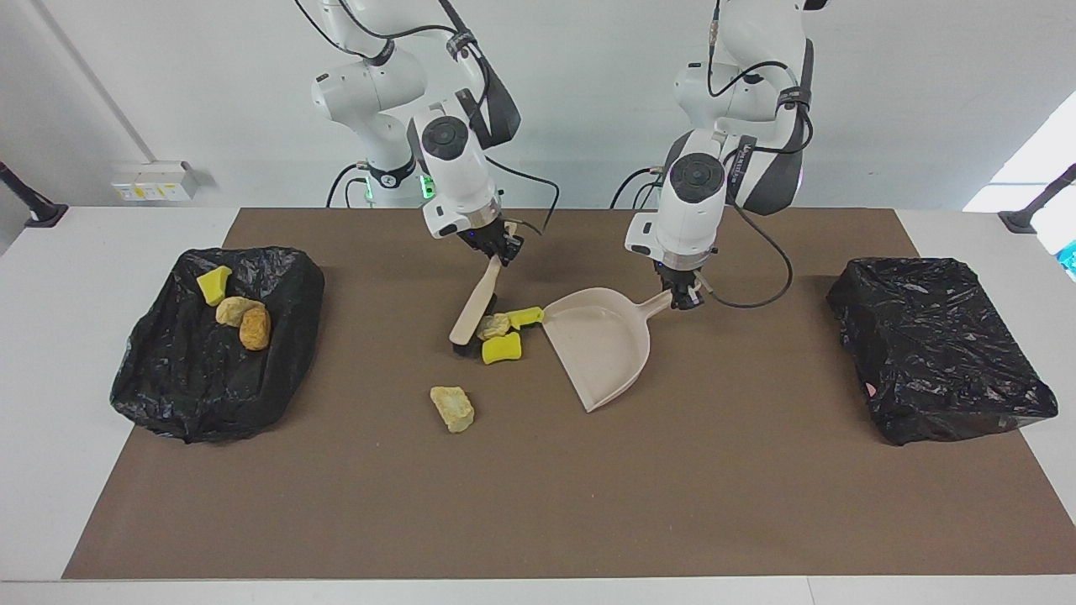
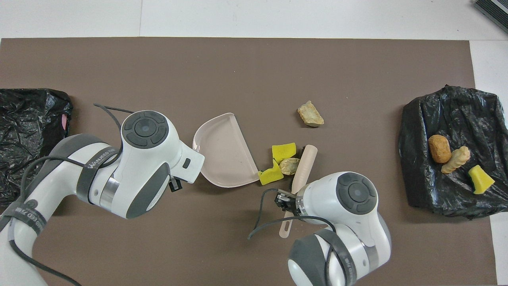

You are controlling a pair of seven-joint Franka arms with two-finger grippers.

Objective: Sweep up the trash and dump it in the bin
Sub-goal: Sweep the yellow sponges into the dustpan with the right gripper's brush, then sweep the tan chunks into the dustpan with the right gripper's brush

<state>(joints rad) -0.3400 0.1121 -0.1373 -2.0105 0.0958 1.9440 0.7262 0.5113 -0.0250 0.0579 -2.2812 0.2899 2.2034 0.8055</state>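
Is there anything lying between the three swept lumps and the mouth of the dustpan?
Nothing visible. The three lumps lie bunched between the brush and the open edge of the dustpan, one yellow piece already at its lip. The lone lump lies apart, farther from the robots.

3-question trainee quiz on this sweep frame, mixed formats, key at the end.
1. True or false: the dustpan already holds trash.
2. How many trash pieces lie in the bin at the right arm's end? A) 1 B) 3 C) 5
3. Fill in: the right gripper holds the ___, the left gripper the dustpan's handle.

Key: 1 false, three pieces lie at its mouth; 2 B; 3 brush.
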